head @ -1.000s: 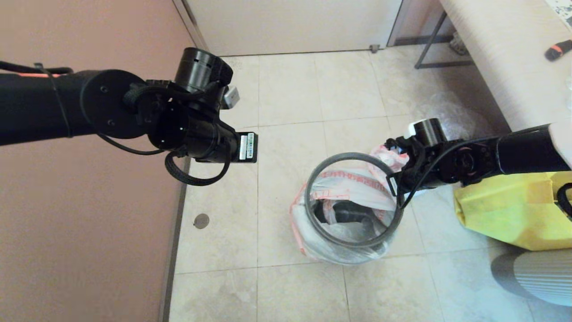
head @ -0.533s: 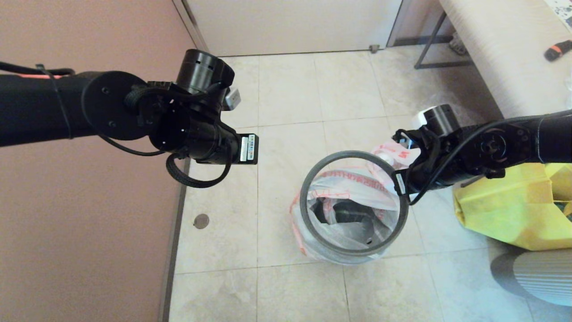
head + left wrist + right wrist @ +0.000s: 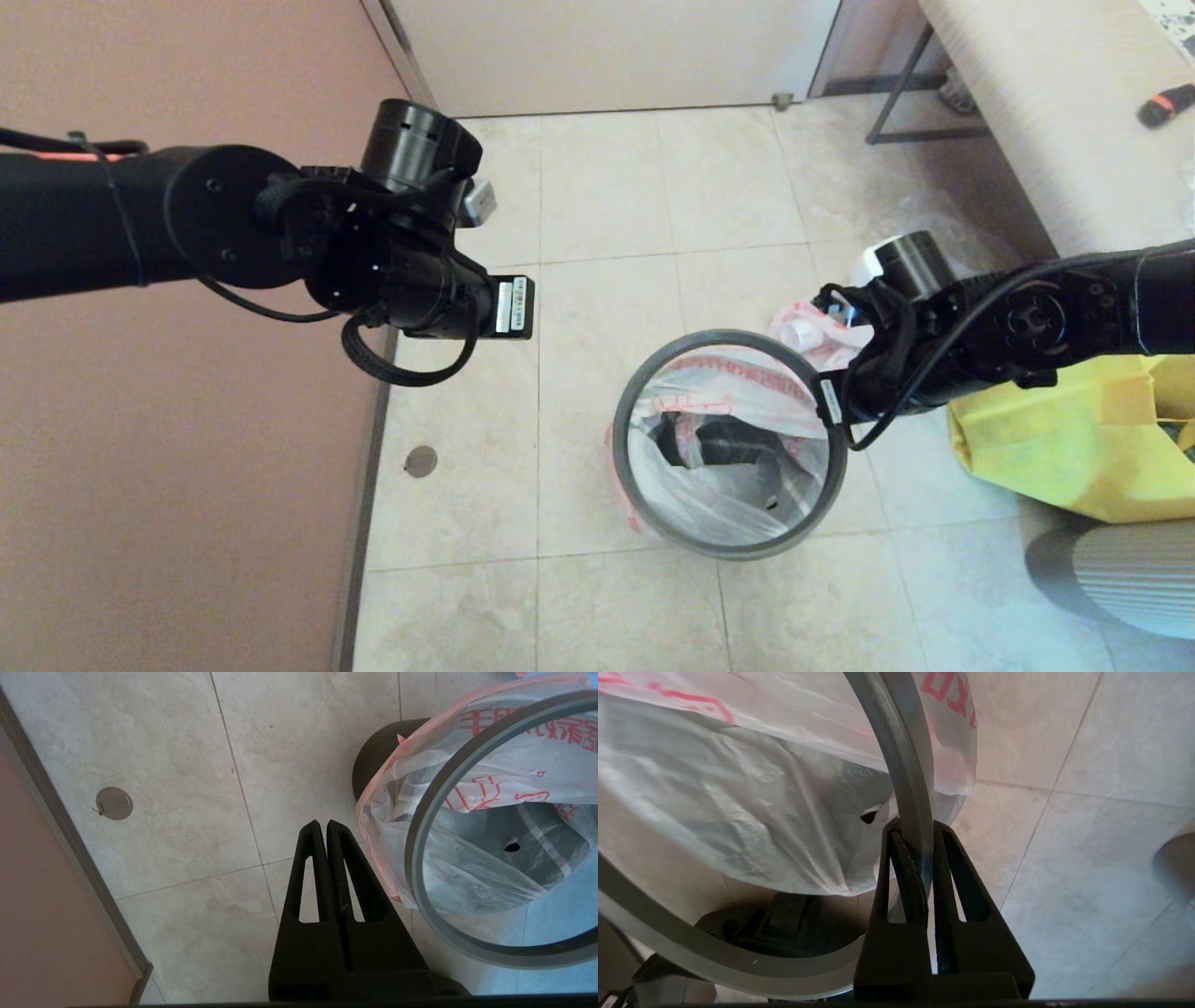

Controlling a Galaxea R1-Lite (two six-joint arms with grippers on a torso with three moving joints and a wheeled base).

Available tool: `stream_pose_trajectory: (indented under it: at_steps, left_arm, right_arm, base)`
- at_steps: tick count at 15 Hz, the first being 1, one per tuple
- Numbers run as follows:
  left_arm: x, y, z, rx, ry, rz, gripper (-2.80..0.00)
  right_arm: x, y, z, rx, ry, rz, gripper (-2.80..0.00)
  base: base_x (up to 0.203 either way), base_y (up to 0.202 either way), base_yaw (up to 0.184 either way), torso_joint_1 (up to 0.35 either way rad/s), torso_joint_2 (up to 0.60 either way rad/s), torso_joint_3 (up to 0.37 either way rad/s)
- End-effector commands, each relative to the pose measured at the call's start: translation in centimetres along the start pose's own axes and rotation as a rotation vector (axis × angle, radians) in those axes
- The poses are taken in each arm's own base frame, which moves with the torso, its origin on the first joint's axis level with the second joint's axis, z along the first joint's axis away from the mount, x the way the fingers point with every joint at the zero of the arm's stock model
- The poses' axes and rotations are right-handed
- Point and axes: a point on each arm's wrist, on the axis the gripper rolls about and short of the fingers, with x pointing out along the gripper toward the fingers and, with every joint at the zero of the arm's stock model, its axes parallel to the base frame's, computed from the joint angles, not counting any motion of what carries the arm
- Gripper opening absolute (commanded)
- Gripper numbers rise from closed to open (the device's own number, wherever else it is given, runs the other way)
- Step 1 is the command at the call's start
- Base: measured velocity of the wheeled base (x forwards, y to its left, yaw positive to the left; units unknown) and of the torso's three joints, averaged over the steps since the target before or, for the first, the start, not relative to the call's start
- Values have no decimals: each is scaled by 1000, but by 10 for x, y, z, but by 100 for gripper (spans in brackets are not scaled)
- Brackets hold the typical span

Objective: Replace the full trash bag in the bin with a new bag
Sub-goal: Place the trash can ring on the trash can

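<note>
L gripper clenched on nothing, parked over floor tiles; hoop rim lifted off bin, pinched by R gripper; printed bag drapes over bin below it. Risk: thin hoop twists or slips from the narrow pinch, or snags the bag film. Hidden: bin mostly under bag; contents unclear.

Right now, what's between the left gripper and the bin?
Only bare floor tile. The left wrist view shows the left gripper shut above the tile, with nothing lying between it and the bin or the bag draped over it.
</note>
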Motion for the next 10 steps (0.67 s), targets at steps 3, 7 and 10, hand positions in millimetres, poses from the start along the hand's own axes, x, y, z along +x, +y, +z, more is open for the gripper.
stream_pose_trajectory:
  at_steps: [3,7,10]
  left_arm:
    - [3,0,-1,0,5,2,-280]
    - [0,-1,1,-2,-6,-1,-280]
    - [-1,0,1,-4,-4,0,-280]
  right_arm:
    - [30,0,-5,4,20,-11,-280]
    - [50,-3,1,19,-46,-66,-280]
    - [53,-5,-3,20,-28,-73,-280]
  base:
    - [0,0,0,0,0,0]
    - [0,0,0,0,0,0]
    - [0,0,0,0,0,0]
